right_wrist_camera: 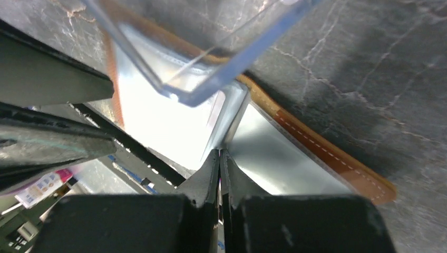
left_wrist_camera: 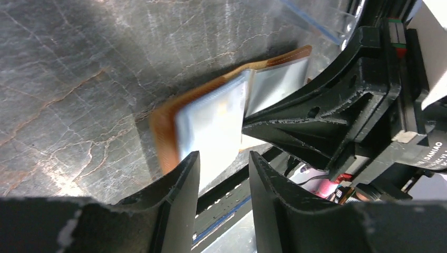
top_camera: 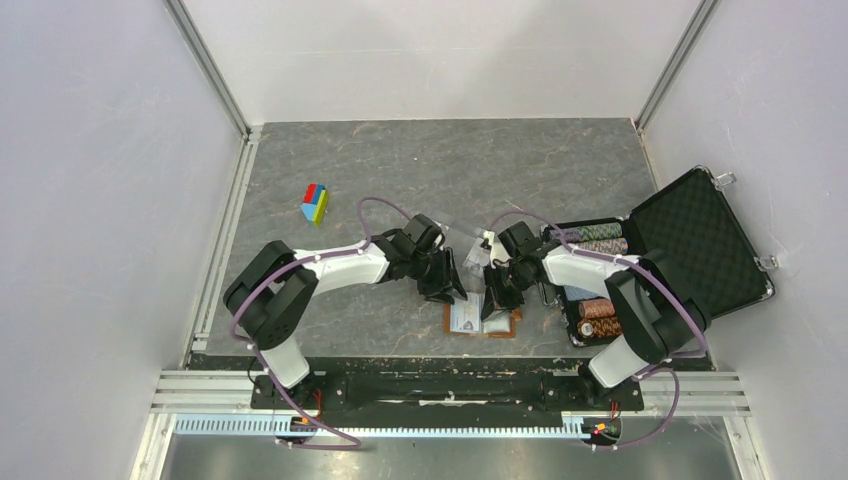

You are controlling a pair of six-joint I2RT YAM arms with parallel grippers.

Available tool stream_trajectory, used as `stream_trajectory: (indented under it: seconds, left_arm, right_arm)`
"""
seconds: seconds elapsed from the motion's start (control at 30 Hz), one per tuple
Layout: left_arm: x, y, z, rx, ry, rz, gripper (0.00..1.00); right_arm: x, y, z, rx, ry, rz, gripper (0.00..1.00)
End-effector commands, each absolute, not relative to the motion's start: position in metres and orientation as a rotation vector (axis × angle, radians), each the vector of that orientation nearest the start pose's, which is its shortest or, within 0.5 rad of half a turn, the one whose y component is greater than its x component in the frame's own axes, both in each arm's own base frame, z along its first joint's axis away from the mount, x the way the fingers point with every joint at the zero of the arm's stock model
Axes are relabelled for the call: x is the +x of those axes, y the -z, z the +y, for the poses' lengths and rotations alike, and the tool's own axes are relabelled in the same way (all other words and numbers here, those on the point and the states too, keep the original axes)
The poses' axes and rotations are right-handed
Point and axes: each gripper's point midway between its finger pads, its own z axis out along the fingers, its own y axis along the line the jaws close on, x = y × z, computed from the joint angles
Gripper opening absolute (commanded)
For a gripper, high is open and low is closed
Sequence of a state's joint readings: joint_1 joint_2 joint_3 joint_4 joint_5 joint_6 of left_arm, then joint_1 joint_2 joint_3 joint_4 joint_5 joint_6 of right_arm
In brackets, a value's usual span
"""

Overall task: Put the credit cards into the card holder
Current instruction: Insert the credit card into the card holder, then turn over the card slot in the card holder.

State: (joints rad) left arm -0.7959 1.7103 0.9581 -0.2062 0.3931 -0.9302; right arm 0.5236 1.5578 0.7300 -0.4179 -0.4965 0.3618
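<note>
While the wallet (top_camera: 481, 321) lies open at the near edge, the right gripper (right_wrist_camera: 219, 155), jaws together, bears on its fold, seemingly to pin it flat, so the left gripper (left_wrist_camera: 224, 158), jaws apart and empty, can work the card (left_wrist_camera: 211, 126) on its left half.

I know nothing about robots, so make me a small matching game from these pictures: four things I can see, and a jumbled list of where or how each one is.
Things:
1. card holder
2. coloured block toy
3. black foam-lined case
4. right gripper

Place or state:
A. on the right side, lid standing open
B. fingers shut together
C. lying open at the near edge, in the middle
D. alone, far out on the left

Pairs: 1-C, 2-D, 3-A, 4-B
</note>
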Motion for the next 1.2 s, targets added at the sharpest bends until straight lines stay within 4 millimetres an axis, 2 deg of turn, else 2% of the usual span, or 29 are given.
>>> stream_trajectory:
  seconds: [0.0, 0.17, 0.37, 0.6, 0.87, 1.17]
  left_arm:
    - [0.195, -0.036, -0.336, -0.015, 0.957, 2.901, 0.46]
    - [0.191, -0.027, -0.339, 0.009, 0.946, 2.923, 0.46]
    - [0.192, -0.032, -0.348, 0.04, 0.983, 2.9, 0.4]
    - [0.197, -0.057, -0.364, 0.075, 1.138, 2.793, 0.28]
    - [0.197, -0.08, -0.376, 0.074, 1.329, 2.661, 0.29]
    - [0.197, -0.101, -0.376, 0.102, 1.39, 2.572, 0.3]
  right_arm:
    - [0.175, -0.002, 0.208, -0.396, -0.831, 2.933, 0.0]
    - [0.175, 0.0, 0.207, -0.396, -0.819, 2.939, 0.0]
    - [0.174, 0.002, 0.206, -0.398, -0.82, 2.948, 0.0]
    - [0.176, 0.0, 0.208, -0.399, -0.824, 2.935, 0.0]
    - [0.183, -0.009, 0.215, -0.396, -0.858, 2.902, 0.0]
    - [0.182, -0.009, 0.214, -0.394, -0.861, 2.899, 0.0]
